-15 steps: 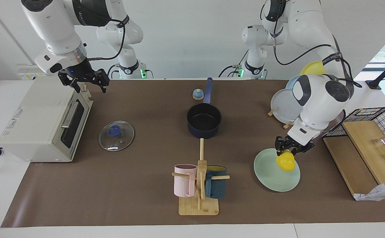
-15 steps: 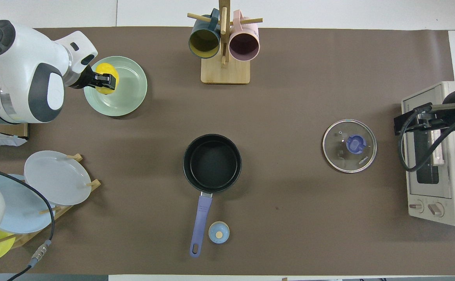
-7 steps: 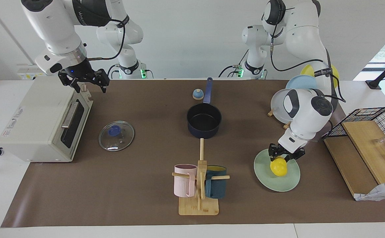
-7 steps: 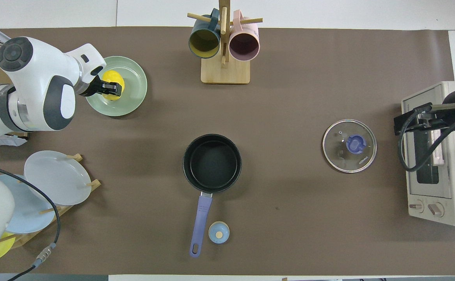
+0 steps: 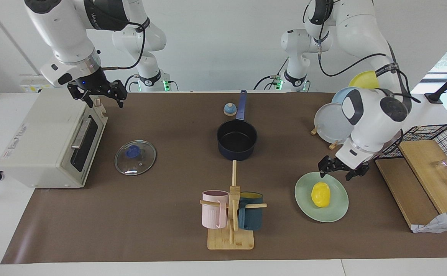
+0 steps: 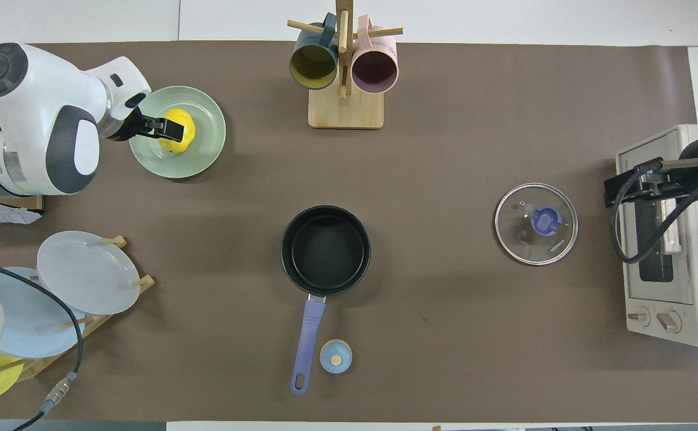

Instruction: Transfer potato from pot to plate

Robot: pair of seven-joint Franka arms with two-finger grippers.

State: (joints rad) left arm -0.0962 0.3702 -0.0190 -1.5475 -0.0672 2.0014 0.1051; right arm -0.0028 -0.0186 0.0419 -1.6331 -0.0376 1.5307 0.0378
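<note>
Your right gripper (image 5: pixel 97 96) waits open over the oven at the bench's end. The pot (image 5: pixel 237 140) sits empty mid-bench. The potato (image 5: pixel 320 194) lies on the plate (image 5: pixel 304 199); it looks smooth, light and likely to roll, best gripped across its middle. Your left gripper (image 5: pixel 343 172) hangs open above.

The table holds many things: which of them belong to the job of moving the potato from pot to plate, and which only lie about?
Belong to the job:
- potato, lying on the plate
- plate, mint-green
- pot, empty
- left pincer, open above the plate

Only lying about:
- glass lid
- toaster oven
- mug rack
- plate rack
</note>
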